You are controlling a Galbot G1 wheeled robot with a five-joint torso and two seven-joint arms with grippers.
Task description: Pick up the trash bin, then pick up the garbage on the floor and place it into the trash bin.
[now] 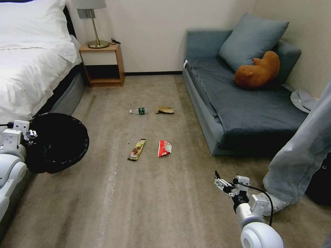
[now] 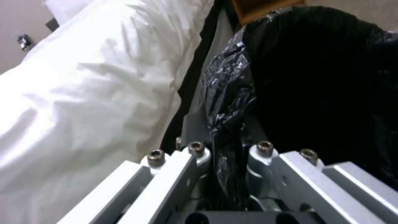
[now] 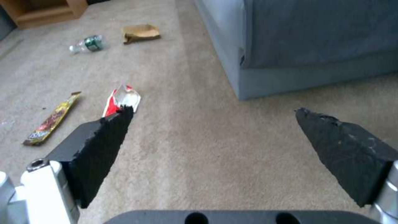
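Observation:
The trash bin, lined with a crinkled black bag, hangs off the floor at the left beside the bed. My left gripper is shut on its rim. In the left wrist view the bag's edge is pinched in the left gripper. The garbage lies on the carpet ahead: a red-and-white wrapper, a gold-brown wrapper, a clear bottle and a brown paper bag. My right gripper is open above the carpet, nearer than the red-and-white wrapper and to its right.
A bed with white sheets runs along the left, with a wooden nightstand at the back. A blue sofa stands on the right. A person's leg and shoe stand just right of my right arm. Open carpet lies around the litter.

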